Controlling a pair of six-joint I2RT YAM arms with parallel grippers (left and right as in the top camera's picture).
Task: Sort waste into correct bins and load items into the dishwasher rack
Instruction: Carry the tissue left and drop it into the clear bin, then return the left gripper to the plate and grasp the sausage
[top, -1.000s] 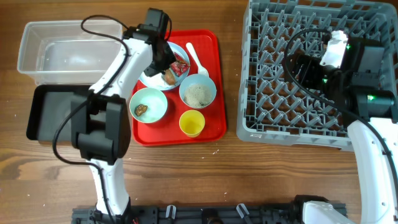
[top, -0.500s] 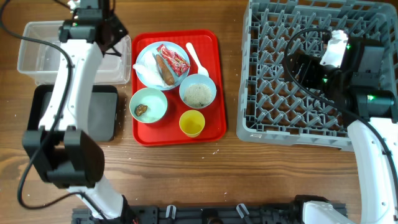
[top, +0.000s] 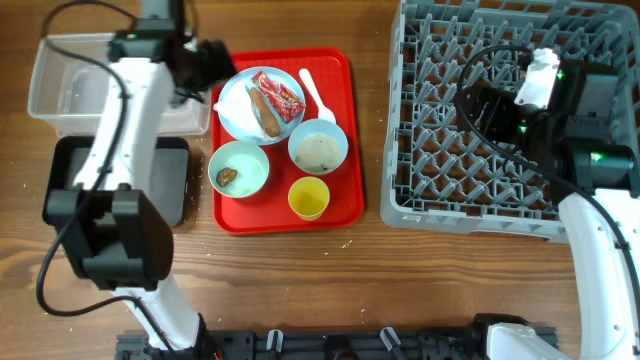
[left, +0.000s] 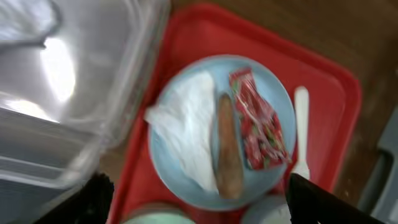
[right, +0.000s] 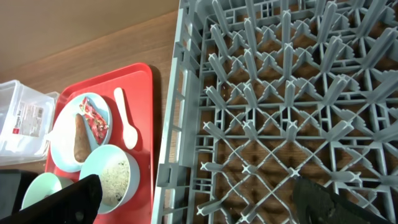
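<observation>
Back from over the clear rectangular plastic tub, the left end effector hangs beside the pale blue round plate, jaws wide and empty. Red-and-white wrapper, crumpled white paper and brown sausage scrap lie on that plate. Two pale blue-green bowls, yellow cup and white plastic spoon sit on the red tray. No dish shows in the grey grid dishwasher rack; above it the right end effector gapes empty. Nearly all remains.
</observation>
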